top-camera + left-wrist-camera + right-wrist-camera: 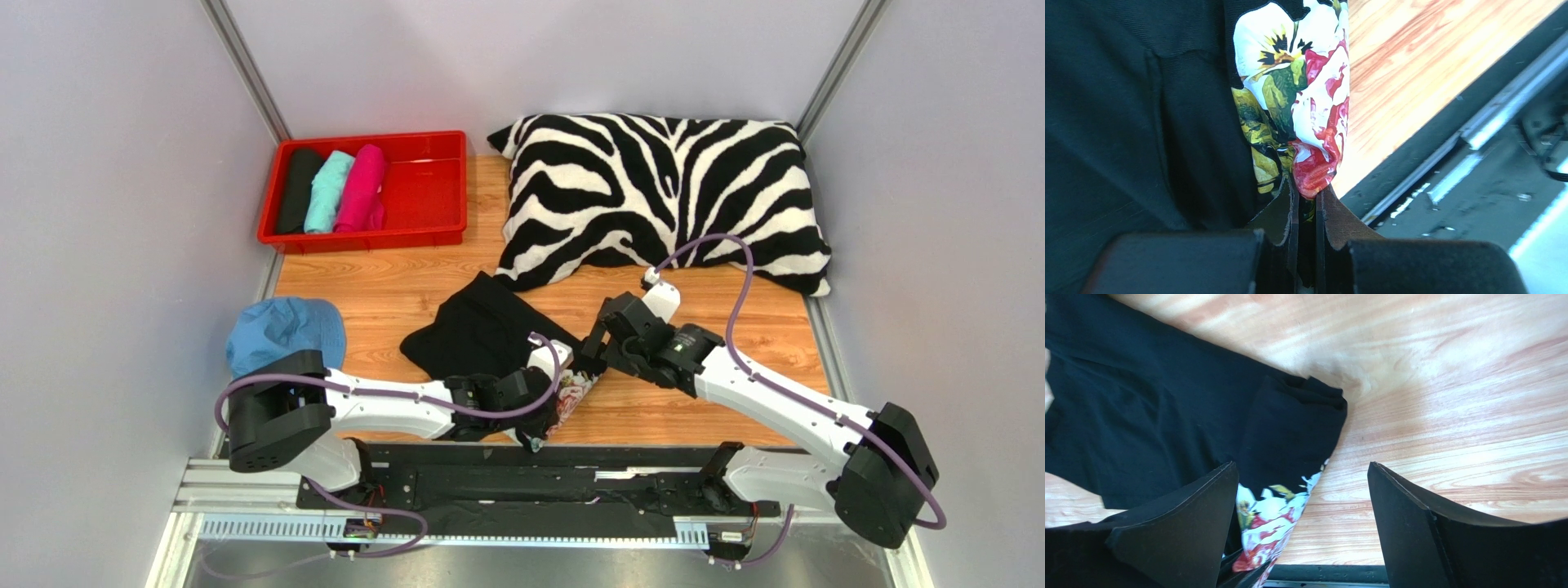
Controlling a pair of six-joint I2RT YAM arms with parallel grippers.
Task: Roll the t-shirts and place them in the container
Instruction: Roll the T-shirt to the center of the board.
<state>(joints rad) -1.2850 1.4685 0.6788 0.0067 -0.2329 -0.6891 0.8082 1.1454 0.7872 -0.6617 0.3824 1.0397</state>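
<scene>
Left claw (1308, 196) clamped shut on floral print (1303, 92) of black tee (1168, 410), likely anchoring edge for rolling. Right claw (1301, 471) gaped wide, empty, tee's corner just beneath. Rolled tees (329, 190) lay in tray (423, 184), far beyond both.

Zebra pillow (662, 190); red tray (427, 184)

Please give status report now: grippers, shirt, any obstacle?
Left gripper shut on black t-shirt, floral edge. Right gripper open at its corner. Zebra pillow close behind.
</scene>
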